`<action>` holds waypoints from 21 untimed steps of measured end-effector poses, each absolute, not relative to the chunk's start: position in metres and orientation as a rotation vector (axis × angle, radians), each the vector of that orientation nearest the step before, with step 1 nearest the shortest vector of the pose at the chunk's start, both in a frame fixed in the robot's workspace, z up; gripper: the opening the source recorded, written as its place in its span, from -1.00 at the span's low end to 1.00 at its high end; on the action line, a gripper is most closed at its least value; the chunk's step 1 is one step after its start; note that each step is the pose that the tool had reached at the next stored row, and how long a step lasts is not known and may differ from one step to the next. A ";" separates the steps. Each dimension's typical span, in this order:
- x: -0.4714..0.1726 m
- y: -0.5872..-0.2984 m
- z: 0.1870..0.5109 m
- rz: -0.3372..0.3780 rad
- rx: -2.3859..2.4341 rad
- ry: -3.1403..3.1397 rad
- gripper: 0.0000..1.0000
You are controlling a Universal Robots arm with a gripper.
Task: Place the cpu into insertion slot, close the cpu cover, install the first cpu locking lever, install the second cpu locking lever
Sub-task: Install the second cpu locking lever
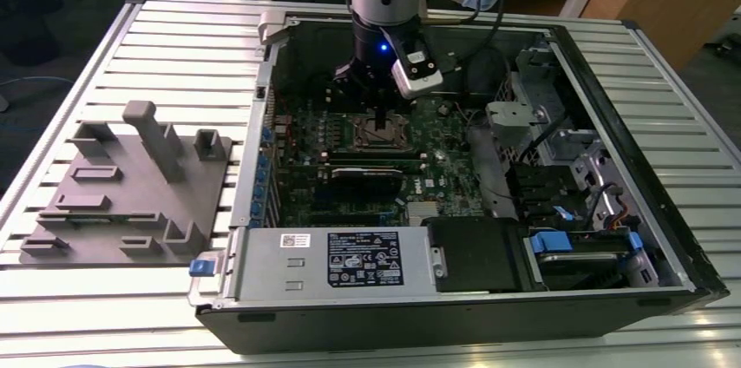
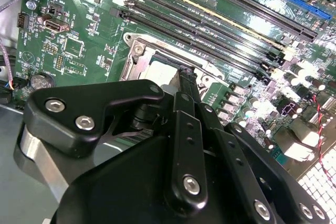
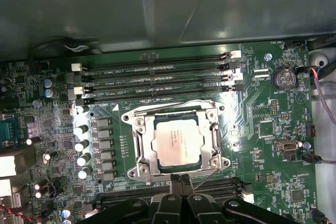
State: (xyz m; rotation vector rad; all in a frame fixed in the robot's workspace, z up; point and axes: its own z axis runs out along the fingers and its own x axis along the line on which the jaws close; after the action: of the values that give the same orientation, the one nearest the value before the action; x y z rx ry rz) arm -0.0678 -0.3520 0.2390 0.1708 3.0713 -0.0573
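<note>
CPU is sitting flat in the insertion slot on the green motherboard, and the cpu cover looks folded down around it, framing the silver top. In the exterior view the pincer hangs right above that socket inside the open computer case, which lies on the slatted surface. Its fingers look pressed together with nothing between them, tips close to the socket's edge. Grey fixture block sits on the exterior view's left, well apart from the case.
</note>
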 end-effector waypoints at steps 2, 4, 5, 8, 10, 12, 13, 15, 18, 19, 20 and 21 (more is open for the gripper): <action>-0.068 -0.352 0.239 -0.057 0.171 3.071 -0.79; -0.068 -0.352 0.239 -0.057 0.171 3.071 -0.79; -0.068 -0.352 0.239 -0.057 0.171 3.071 -0.79; -0.068 -0.354 0.239 -0.057 0.171 3.071 -0.79; -0.068 -0.354 0.239 -0.057 0.171 3.071 -0.79; -0.068 -0.355 0.239 -0.057 0.171 3.071 -0.79; -0.068 -0.355 0.239 -0.057 0.171 3.071 -0.79; -0.068 -0.356 0.239 -0.057 0.171 3.071 -0.79; -0.068 -0.356 0.239 -0.057 0.171 3.071 -0.79; -0.068 -0.356 0.239 -0.057 0.171 3.071 -0.79; -0.068 -0.356 0.239 -0.057 0.171 3.071 -0.79; -0.068 -0.357 0.239 -0.057 0.171 3.071 -0.79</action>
State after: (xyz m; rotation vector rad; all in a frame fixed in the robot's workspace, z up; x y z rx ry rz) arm -0.0678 -0.3566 0.2390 0.1707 3.0713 -0.0573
